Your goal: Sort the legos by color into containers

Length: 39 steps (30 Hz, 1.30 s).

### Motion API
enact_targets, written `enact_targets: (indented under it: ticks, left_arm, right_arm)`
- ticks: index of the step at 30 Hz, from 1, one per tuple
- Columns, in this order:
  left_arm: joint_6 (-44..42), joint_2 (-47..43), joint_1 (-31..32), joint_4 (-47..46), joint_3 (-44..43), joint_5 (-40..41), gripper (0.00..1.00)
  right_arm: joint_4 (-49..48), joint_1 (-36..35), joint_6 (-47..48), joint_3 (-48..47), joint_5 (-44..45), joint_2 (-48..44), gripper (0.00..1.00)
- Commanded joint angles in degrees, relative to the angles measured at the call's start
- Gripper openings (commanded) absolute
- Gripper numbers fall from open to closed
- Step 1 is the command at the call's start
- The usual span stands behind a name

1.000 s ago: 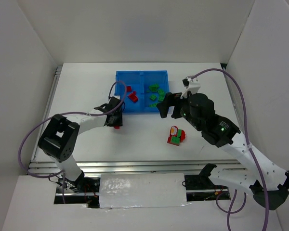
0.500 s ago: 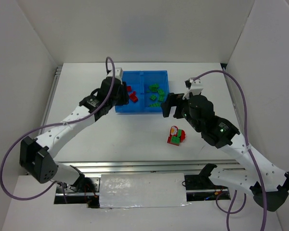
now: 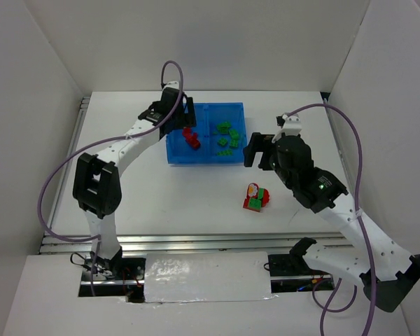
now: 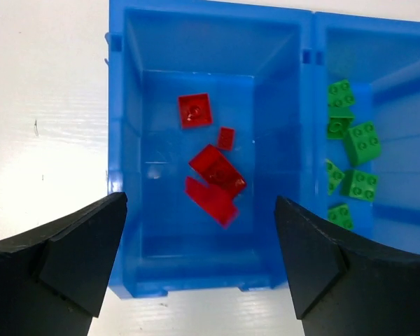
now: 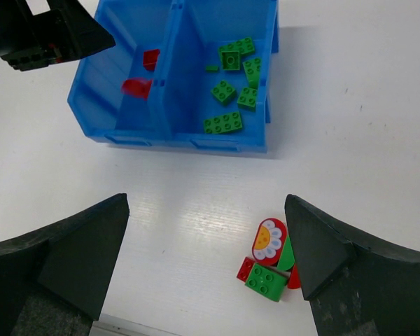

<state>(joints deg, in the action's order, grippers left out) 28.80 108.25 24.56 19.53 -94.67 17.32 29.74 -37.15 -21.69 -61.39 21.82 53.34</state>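
a white table (image 3: 196, 192) sits between white walls (image 3: 35, 105), silvery tape (image 3: 206, 276) in front.

Right compartment (image 4: 406, 140) partly beyond edge

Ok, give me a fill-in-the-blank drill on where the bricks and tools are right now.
1. The bricks below the open left tool are all ____.
2. The green bricks lie in the tray's ____ compartment, seen from above.
3. The mixed cluster with the flower piece sits on the ____, outside the tray.
4. The right tool is ____ and holds nothing.
Missing words: red; right; table; open.
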Motion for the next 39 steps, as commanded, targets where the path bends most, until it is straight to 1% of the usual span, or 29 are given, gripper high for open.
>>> enact_targets:
  ticks: [1, 3, 4, 5, 7, 8, 9, 10, 11, 12, 13, 14, 15, 16, 19, 22, 23, 27, 31, 34, 35, 39]
  left_arm:
    - [0.3, 1.2, -1.3, 0.2, -4.5, -2.5, 0.99]
    - [0.6, -0.6, -1.4, -0.2, -5.1, -4.6, 0.99]
    - [0.7, -1.7, -1.4, -1.2, -4.6, -7.1, 1.00]
    - [1.0, -4.8, -1.4, -2.5, -3.3, -8.2, 1.00]
    - [1.9, -8.6, -1.4, -2.7, -1.8, -10.6, 0.99]
    - [2.5, -13.1, -1.4, -3.0, 0.8, -11.3, 0.99]
    - [2.8, -15.8, -1.4, -3.1, 2.3, -11.8, 0.99]
    - [3.2, -18.4, -1.4, -3.3, 6.3, -12.3, 0.99]
    - [4.0, -24.3, -1.3, -3.2, 8.5, -12.5, 0.99]
    - [4.3, -27.4, -1.0, -3.1, 10.8, -12.6, 1.00]
    - [4.6, -30.3, -0.8, -2.9, 15.5, -12.2, 1.00]
    - [5.1, -36.0, -0.6, -2.4, 17.7, -12.0, 0.99]
    - [5.1, -38.8, -0.1, -1.4, 19.9, -12.0, 1.00]
    - [4.8, -43.8, 0.1, -0.8, 24.1, -12.4, 1.00]
    - [3.8, -51.1, 0.3, 3.7, 29.7, -12.4, 1.00]
    - [1.8, -55.8, 0.5, 8.2, 32.6, -13.7, 0.99]
    - [1.0, -56.6, 0.5, 9.0, 33.1, -15.4, 1.00]
    - [-1.4, -61.4, 0.6, 12.0, 35.9, -15.7, 0.99]
    - [-2.1, -62.8, 0.6, 13.3, 37.5, -15.2, 0.99]
    - [-2.0, -63.4, 0.5, 12.6, 39.3, -16.0, 0.99]
    - [-1.9, -63.5, 0.6, 12.2, 40.3, -16.4, 1.00]
    - [-2.0, -63.4, 0.6, 11.8, 41.1, -17.3, 0.99]
  right_arm:
    - [0.4, 1.2, -1.1, 0.5, 0.8, 0.0, 1.00]
    - [0.8, 1.8, -2.6, 0.9, 0.7, 1.4, 1.00]
    - [0.8, 2.0, -3.4, 1.4, 0.8, 1.8, 1.00]
    - [-0.1, 2.2, -4.4, 3.2, 0.9, 2.2, 1.00]
    - [-0.9, 2.3, -8.6, 5.8, 4.2, 2.7, 1.00]
    - [-1.3, 2.4, -10.1, 8.7, 5.0, 3.8, 1.00]
    - [-1.1, 2.5, -13.3, 10.0, 5.5, 4.5, 1.00]
    - [-0.7, 2.5, -14.8, 12.3, 5.3, 6.3, 1.00]
    - [-0.5, 2.6, -17.3, 13.4, 4.8, 7.2, 1.00]
    - [-0.2, 2.3, -18.9, 14.4, 4.5, 8.2, 1.00]
    - [-0.1, 2.1, -20.0, 16.7, 4.4, 9.2, 0.99]
    - [-0.1, 1.9, -21.5, 17.9, 4.2, 9.5, 1.00]
    - [-0.2, 1.3, -21.9, 19.1, 4.2, 9.3, 0.99]
    - [-0.5, 0.8, -22.4, 21.4, 3.3, 8.5, 0.99]
    - [-1.1, -0.3, -22.9, 25.3, 1.8, 6.2, 0.98]
    - [-1.5, -0.7, -25.6, 28.2, 2.8, 6.0, 0.99]
    - [-2.1, -0.8, -25.6, 28.5, 2.6, 6.1, 0.99]
    - [-2.6, -0.4, -26.4, 27.0, 3.7, 11.2, 1.00]
    - [-1.2, 0.8, -27.3, 24.2, 3.8, 16.1, 1.00]
    - [-3.0, 2.0, -25.4, 23.2, -2.0, 17.2, 1.00]
    - [-2.7, 2.1, -25.6, 22.1, -2.4, 18.3, 1.00]
    - [0.1, 2.4, -24.4, 18.1, -0.6, 23.0, 1.00]
